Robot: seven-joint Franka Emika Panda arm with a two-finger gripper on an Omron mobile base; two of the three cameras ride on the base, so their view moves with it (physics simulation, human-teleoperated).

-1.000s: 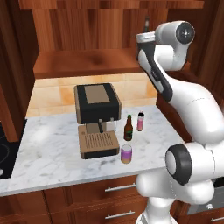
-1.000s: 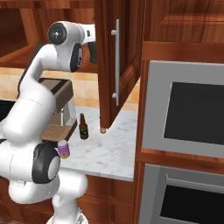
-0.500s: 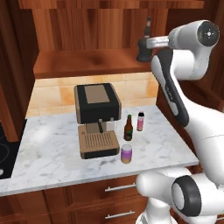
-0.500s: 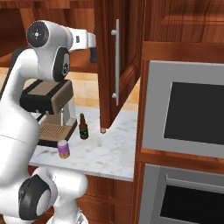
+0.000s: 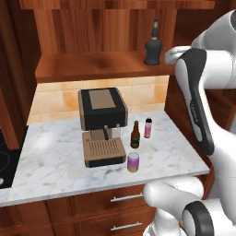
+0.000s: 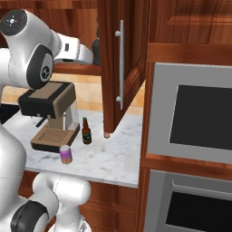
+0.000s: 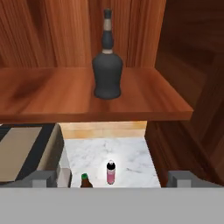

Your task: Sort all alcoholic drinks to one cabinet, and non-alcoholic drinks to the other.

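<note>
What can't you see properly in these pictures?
- Pink bottle: in the right base view the cabinet door hides it.
- Grey bottle: in the right base view the door hides most of it.
- Beer bottle: in the hand view the gripper hides all but its top; the label is too small to read in the left base view.
- Purple can: its writing is too small.

Three bottles [image 5: 153, 44]; one can [image 5: 133, 162]

No text or label can be read anywhere.
</note>
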